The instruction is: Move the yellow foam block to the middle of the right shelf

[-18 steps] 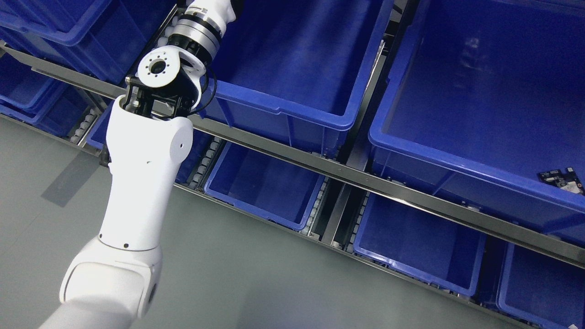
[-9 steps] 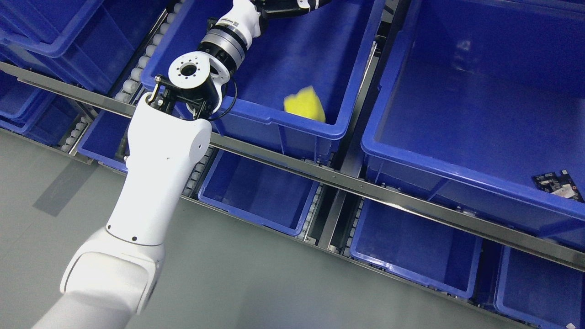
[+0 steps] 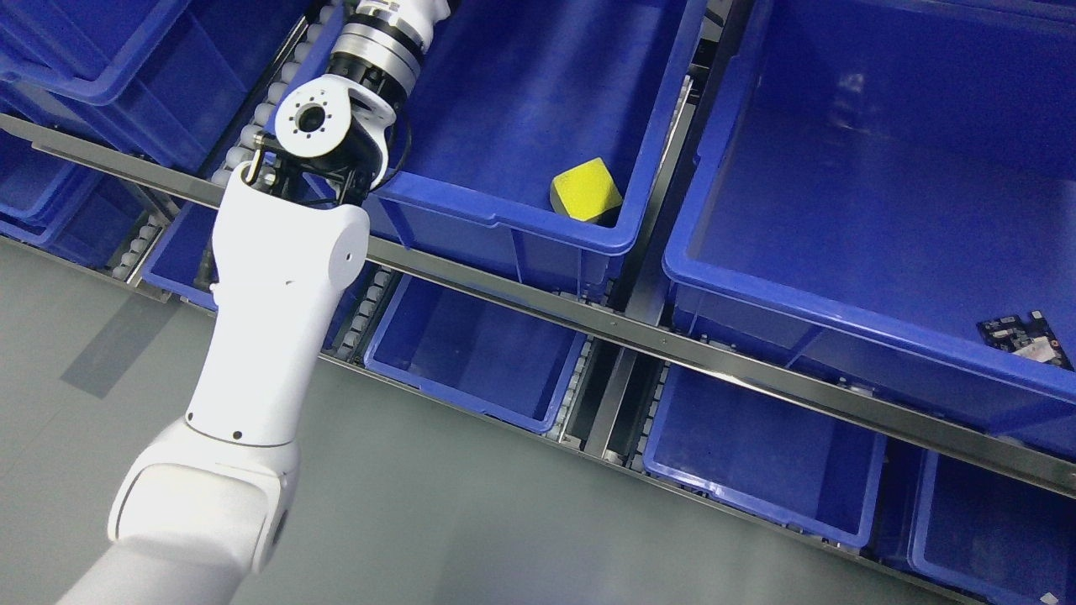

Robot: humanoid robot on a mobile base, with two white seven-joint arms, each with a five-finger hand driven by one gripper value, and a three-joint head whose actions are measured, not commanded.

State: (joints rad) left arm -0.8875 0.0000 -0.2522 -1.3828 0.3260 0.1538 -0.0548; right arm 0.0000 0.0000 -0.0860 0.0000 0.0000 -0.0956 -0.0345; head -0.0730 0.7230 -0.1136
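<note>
Yellow foam block (image 3: pixel 585 190), a chunky cube with rounded corners, lying loose on the floor of the blue plastic bin (image 3: pixel 504 220) on the middle shelf level, tucked into the bin's front right corner, just beside the rim. Left of it, white left arm (image 3: pixel 269 319) rising from the lower left, over the steel shelf rail (image 3: pixel 639 332) and above the same bin's left edge, wrist leaving the top edge. Left hand out of view, so state of its fingers impossible to tell. Right of the block's bin, larger blue plastic bin (image 3: pixel 832 311) holding small dark circuit board (image 3: pixel 1024 336) near its front right corner. Below the rail, more blue bins (image 3: pixel 471 403) on the lower level.
</note>
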